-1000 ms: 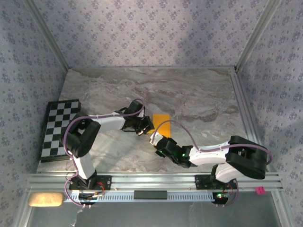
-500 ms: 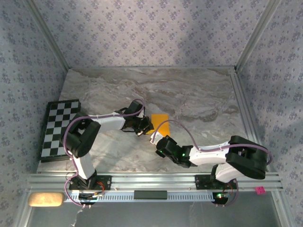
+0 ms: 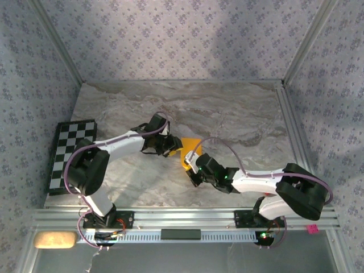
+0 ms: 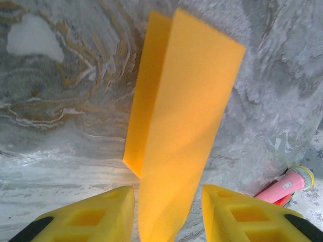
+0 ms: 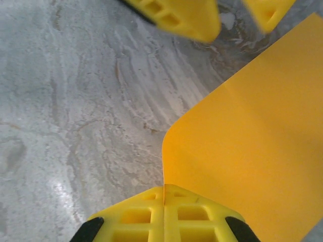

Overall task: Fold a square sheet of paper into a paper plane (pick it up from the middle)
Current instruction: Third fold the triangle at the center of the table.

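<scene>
Status: early fold, judging by shape. Thin orange-yellow square sheet of paper (image 4: 184, 116) sat near the middle of the grey marbled surface (image 3: 239, 108), between the two hands. It showed as a long strip with a second layer peeking out along one side, so it looked doubled over roughly in half. No nose corners were turned in and there was no pointed dart with a ridge yet. Call it well short of halfway.

Right hand (image 5: 164, 194): fingers fully together, pinching the sheet at a curled edge, with the paper fanning out up and right from the pinch. Left hand (image 4: 166, 194): fingers part-open, with the strip running up between them. It was not clamped on the strip as far as its wrist view showed. Whether the sheet's far end rested on the surface or hung clear could not be told.

Next move, as a guess: one pinch carried thin floppy paper. Either the left hand needed to close on the free end to square the layers, or the sheet needed laying flat so the crease could be pressed. Risk: skewed layers and an off-centre crease.

Count: one sheet and two hands. One black-and-white chequered board (image 3: 71, 153) was at the left edge of the surface, well apart from the paper. One pink stick (image 4: 282, 184) with a pale tip lay near the right arm's base.
</scene>
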